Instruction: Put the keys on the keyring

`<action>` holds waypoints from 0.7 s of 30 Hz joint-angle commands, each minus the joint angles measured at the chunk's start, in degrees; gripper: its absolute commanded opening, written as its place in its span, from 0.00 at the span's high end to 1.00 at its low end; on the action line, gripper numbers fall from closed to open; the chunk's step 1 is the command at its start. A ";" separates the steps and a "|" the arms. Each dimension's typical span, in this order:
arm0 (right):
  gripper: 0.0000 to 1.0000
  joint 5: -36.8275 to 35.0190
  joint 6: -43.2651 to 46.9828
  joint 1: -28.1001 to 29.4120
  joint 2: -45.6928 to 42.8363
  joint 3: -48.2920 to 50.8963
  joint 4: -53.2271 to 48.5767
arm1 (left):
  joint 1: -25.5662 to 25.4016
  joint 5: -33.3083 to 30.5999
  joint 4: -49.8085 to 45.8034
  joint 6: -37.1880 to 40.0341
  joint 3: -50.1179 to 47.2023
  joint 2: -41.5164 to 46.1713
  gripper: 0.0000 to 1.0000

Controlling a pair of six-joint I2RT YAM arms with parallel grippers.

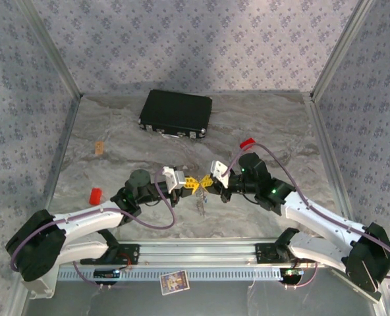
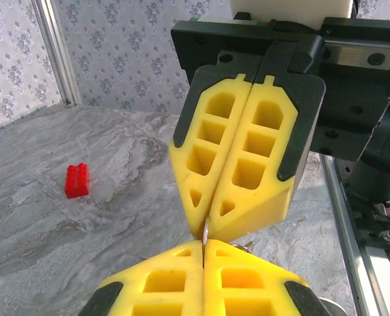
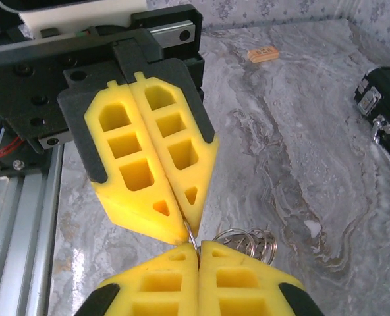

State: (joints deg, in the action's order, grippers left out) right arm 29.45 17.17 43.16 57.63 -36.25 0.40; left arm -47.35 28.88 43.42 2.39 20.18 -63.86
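Left gripper (image 2: 203, 258) and right gripper (image 3: 199, 257) are meeting tip to tip above the middle of the counter (image 1: 116, 145); both sets of jaws are pressing flat together, each pinching a thin strand of the keyring (image 3: 248, 241); its silver coils are hanging just beside the right tips. Judgement: the two opposed pinches are probably steadying the wire so a coil can be parted for threading; something small is dangling beneath, possibly the keys (image 1: 200, 197); too small to confirm.

Black case (image 1: 176, 113), red brick (image 2: 76, 180), tan block (image 1: 99, 147)
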 commanded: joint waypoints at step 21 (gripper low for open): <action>0.99 -2.42 14.80 5.37 5.61 -17.16 -24.33 | -0.90 -0.75 -24.83 11.16 8.52 6.92 1.00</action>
State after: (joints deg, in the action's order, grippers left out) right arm 25.67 30.74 47.70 64.40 -51.72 -23.81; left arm -48.23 28.08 19.62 12.38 26.65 -58.35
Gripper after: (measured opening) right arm 0.049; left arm 0.048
